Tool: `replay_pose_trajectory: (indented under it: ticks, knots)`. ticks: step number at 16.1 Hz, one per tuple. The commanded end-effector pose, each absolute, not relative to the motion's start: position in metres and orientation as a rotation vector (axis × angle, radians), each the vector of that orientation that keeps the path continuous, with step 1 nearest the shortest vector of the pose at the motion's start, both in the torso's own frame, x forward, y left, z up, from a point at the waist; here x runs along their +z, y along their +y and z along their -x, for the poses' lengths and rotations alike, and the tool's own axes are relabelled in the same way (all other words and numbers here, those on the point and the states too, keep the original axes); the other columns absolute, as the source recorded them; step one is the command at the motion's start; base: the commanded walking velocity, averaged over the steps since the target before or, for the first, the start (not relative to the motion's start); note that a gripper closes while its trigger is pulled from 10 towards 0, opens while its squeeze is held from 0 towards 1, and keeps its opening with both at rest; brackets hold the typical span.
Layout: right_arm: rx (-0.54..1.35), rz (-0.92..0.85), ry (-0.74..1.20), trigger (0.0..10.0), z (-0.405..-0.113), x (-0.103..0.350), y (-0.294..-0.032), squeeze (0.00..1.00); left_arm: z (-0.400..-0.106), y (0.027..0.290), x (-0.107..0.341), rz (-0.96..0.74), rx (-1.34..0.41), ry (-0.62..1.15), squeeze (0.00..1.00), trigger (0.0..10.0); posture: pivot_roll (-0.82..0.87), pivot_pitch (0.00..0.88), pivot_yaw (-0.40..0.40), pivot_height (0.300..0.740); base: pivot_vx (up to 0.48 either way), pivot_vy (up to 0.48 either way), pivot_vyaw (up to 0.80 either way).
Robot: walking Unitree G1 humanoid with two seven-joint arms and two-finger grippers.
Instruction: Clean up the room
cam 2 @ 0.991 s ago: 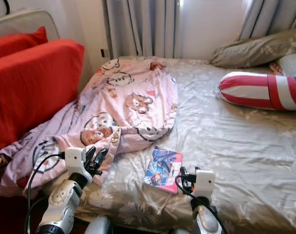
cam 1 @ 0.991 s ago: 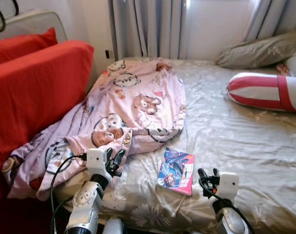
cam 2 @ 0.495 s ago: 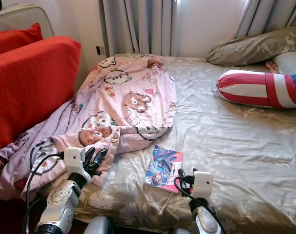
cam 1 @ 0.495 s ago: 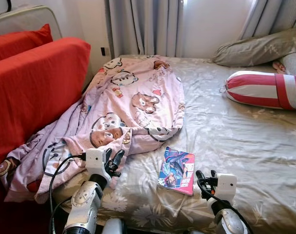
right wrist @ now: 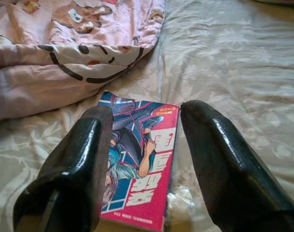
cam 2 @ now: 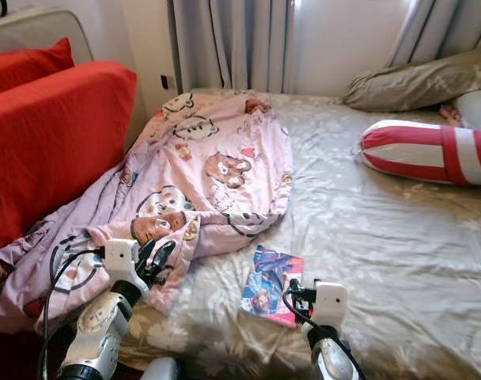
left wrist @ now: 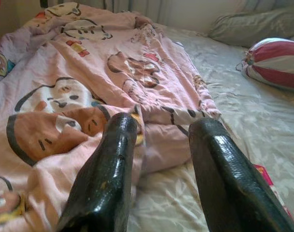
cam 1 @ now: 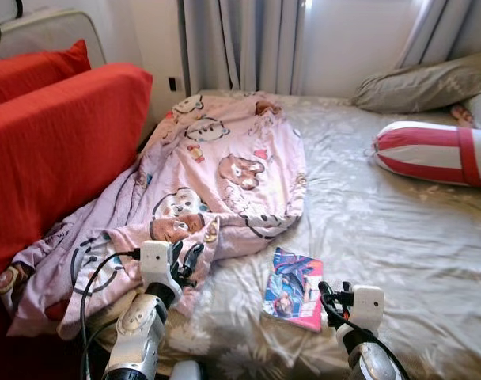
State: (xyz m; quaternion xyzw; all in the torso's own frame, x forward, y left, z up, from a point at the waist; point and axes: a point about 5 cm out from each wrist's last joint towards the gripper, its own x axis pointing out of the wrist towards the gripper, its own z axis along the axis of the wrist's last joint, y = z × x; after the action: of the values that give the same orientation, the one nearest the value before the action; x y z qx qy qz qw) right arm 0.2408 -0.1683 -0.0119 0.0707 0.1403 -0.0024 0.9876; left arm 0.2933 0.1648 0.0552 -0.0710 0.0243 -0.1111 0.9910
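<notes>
A comic book (cam 1: 293, 288) with a blue and pink cover lies flat near the front edge of the bed (cam 1: 383, 229). A crumpled pink blanket (cam 1: 209, 174) printed with cartoon faces covers the bed's left half and spills down toward the red sofa. My left gripper (cam 1: 187, 261) hangs open over the blanket's front fold, its fingers (left wrist: 108, 179) empty. My right gripper (cam 1: 335, 294) stands open just right of the comic, whose cover (right wrist: 137, 154) lies between and beyond the two fingers in the right wrist view.
A red sofa (cam 1: 51, 150) with a red cushion (cam 1: 35, 67) stands close along the bed's left side. A red-and-white striped bolster (cam 1: 434, 152) and a grey pillow (cam 1: 422, 83) lie at the back right. Curtains (cam 1: 240, 43) hang behind the bed.
The whole picture has shifted a little, so the camera has moved. The comic is now a little closer to my right gripper, and both grippers stay open.
</notes>
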Motion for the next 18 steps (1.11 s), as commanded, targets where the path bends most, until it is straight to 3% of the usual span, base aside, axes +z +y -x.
replay_pose_trajectory:
  ticks: [1,4,18]
  knots:
    - [-0.021,-0.151,0.299,10.0,-0.2404,-0.0141,-0.1709,0.00,-0.2932,0.1622,0.0561,0.131,-0.240,0.048,0.00,10.0,-0.03,0.000,-0.005,0.632,0.000,0.000,0.00]
    - [-0.003,-0.149,0.270,10.0,-0.2410,-0.0119,-0.1692,0.00,-0.2931,0.1621,0.0561,0.129,-0.239,0.048,0.00,10.0,-0.03,0.000,-0.006,0.587,0.000,0.000,0.00]
    - [0.033,-0.127,0.267,10.0,-0.2407,-0.0130,-0.1656,0.00,-0.2931,0.1603,0.0563,0.125,-0.251,0.057,0.00,10.0,-0.03,0.000,-0.006,0.587,0.000,0.000,0.00]
